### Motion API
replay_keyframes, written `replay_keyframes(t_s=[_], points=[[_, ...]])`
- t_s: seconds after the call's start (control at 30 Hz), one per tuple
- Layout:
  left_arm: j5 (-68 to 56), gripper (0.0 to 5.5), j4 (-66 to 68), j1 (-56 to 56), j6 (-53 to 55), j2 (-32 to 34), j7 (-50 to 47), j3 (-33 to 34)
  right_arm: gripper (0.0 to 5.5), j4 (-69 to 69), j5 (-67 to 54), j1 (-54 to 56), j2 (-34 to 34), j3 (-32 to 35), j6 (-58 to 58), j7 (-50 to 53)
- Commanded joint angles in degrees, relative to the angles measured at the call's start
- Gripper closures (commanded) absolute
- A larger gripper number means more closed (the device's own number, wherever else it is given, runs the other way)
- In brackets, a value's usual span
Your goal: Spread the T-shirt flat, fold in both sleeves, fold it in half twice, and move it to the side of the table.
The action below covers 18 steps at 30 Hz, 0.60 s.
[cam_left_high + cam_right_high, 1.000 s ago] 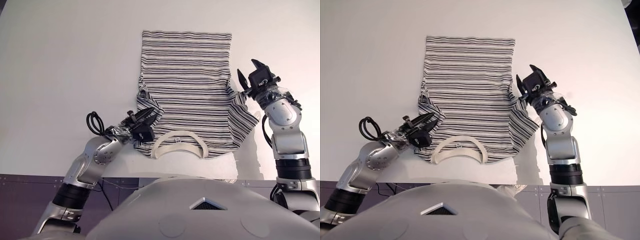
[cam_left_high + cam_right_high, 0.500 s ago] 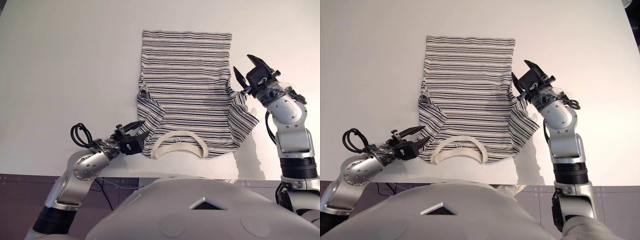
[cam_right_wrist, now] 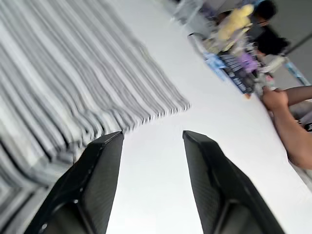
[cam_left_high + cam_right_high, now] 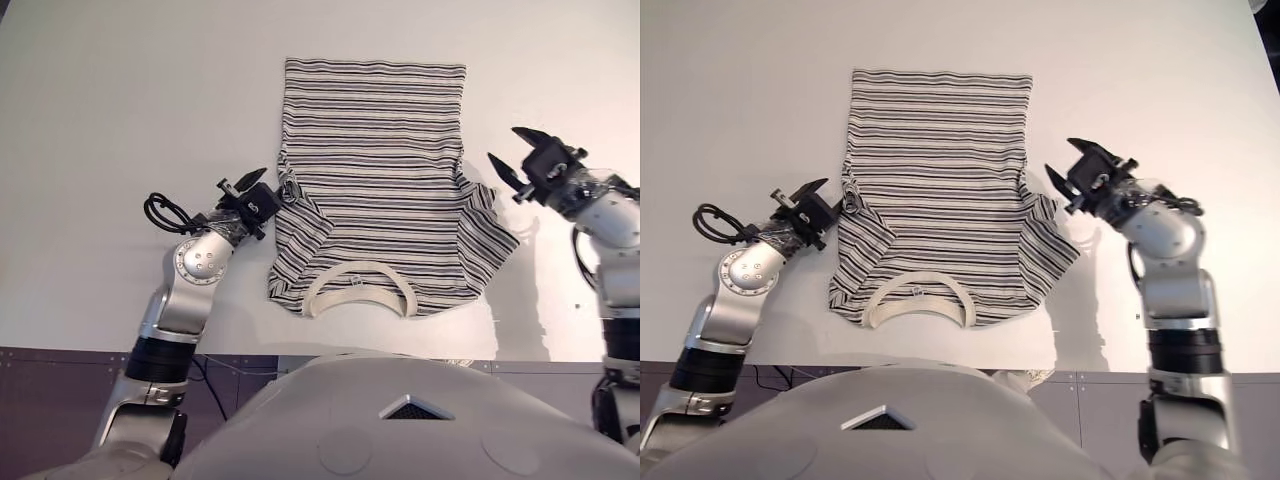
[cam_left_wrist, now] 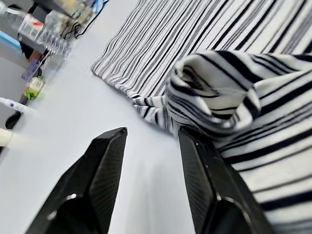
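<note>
Currently left gripper [image 5: 152, 131] and right gripper [image 4: 503, 145] are hovering unclenched, empty, flanking the T-shirt [image 4: 375, 180], likely staging the sleeve folds.

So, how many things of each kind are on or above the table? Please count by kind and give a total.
T-shirt: 1
Grippers: 2, the left gripper and the right gripper, both open
Total: 3, not counting the bottles and other clutter at the table's far edge

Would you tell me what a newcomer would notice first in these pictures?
The striped T-shirt lies spread in the middle of the white table, its collar nearest the robot. Open grippers flank it: the left gripper beside its bunched left sleeve, the right gripper off its right side.
</note>
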<state>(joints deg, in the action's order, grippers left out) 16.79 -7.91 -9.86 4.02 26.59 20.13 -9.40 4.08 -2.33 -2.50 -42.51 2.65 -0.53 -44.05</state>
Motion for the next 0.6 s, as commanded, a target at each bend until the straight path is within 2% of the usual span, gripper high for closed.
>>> replay_keyframes(t_s=[0.03,0.1,0.17,0.33,0.43,0.6], points=[[-1.66,3.55,-0.58,0.42,-0.67,-2.44,-3.20,2.54,3.27,-1.12,-8.53,-3.68,-12.75,4.13,-2.65,-19.57],[-0.08,3.55,-1.84,-1.56,-0.58,-2.30,-4.61,2.35,3.27,-1.31,-8.74,-7.68,-18.20,2.88,-7.72,-28.45],[0.58,3.55,-2.10,-2.86,-0.35,-2.71,-5.32,1.67,3.27,-0.09,-6.96,-10.67,-20.70,1.60,-12.73,-31.96],[-4.27,3.55,-1.07,-5.54,2.05,-6.11,-4.30,1.99,3.27,-2.69,5.23,-7.17,-22.12,-2.60,-30.07,-29.58],[-6.97,3.55,-2.81,-6.38,2.64,-7.30,-4.99,4.44,3.27,-6.14,14.58,-5.33,-19.74,-4.45,-37.63,-22.06],[-12.16,3.55,-9.82,-6.34,4.94,-8.02,-6.59,12.09,3.27,-8.64,20.22,-9.32,-19.09,-6.10,-39.76,-14.23]])
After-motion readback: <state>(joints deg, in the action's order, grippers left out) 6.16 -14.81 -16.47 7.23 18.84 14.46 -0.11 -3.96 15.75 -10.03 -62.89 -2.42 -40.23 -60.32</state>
